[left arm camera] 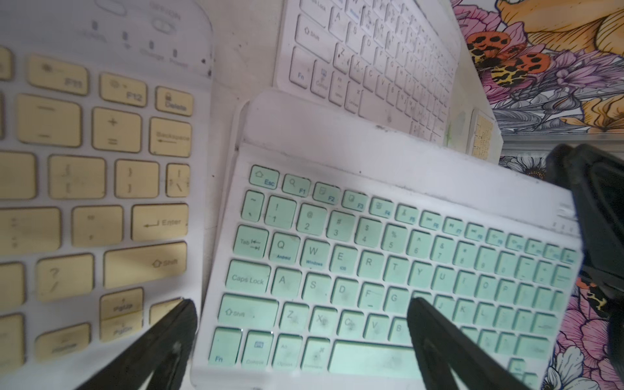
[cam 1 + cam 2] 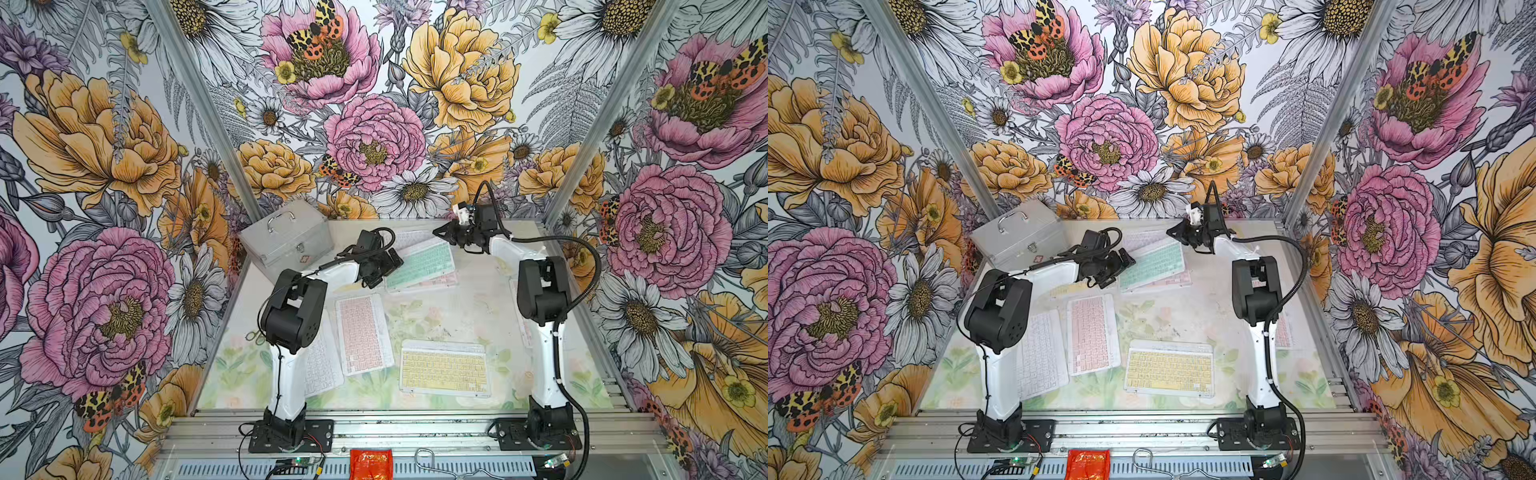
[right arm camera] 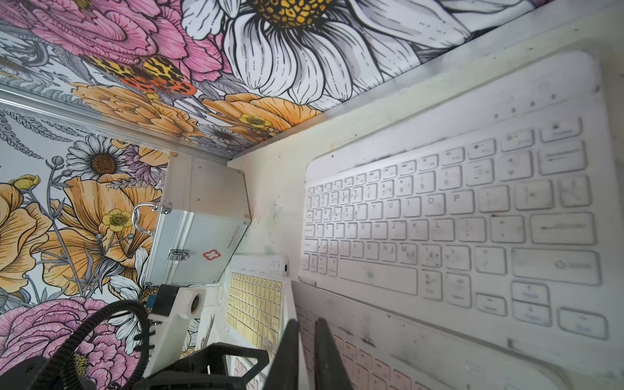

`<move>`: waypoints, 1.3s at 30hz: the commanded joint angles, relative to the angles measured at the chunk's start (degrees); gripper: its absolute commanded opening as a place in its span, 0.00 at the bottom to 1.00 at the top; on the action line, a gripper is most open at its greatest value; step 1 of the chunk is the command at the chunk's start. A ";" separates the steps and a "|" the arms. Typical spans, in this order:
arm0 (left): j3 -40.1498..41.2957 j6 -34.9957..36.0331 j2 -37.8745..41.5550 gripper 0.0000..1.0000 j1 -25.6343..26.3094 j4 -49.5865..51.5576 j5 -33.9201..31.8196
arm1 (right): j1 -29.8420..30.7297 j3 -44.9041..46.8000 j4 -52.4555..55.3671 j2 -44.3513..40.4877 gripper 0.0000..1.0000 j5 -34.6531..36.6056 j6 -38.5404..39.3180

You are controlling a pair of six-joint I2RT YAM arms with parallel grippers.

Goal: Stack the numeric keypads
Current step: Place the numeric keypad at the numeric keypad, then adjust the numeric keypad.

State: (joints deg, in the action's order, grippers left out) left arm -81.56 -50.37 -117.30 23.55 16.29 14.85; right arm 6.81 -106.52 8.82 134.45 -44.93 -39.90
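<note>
Top views, both: mint keypad tops a short back-centre stack. The yellow keypad, pink keypad and others lie loose, so I judge most stacking remains. Left gripper gapes empty over the mint. Right gripper fingers sit close: shut or parting, I can't tell.

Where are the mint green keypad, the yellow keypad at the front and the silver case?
mint green keypad (image 2: 419, 266), in a top view, middle of its keys.
yellow keypad (image 2: 442, 371), in a top view, middle of its keys.
silver case (image 2: 274, 241), in a top view, flat side beside the handle.
</note>
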 commanded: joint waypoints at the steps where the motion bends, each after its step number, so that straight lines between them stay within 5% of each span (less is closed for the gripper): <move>1: 1.14 0.65 -0.96 0.99 -0.16 -0.34 0.87 | -0.56 -2.80 -0.19 1.42 0.17 -1.13 2.19; 21: 3.87 -0.01 -0.99 0.99 0.80 -2.05 1.14 | -2.85 -4.20 7.00 -1.72 0.80 4.10 6.24; 29: 7.14 1.60 2.14 0.99 -0.78 -1.88 0.35 | -0.91 24.44 6.96 -21.95 1.00 18.10 11.92; 39: 6.48 2.42 0.26 0.99 0.66 -1.79 1.34 | 6.52 48.88 9.63 -36.95 0.99 35.67 12.68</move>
State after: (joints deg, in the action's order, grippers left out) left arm -75.33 -48.93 -115.50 23.20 11.66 15.29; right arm 11.62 -60.47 16.80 98.72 -16.38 -28.95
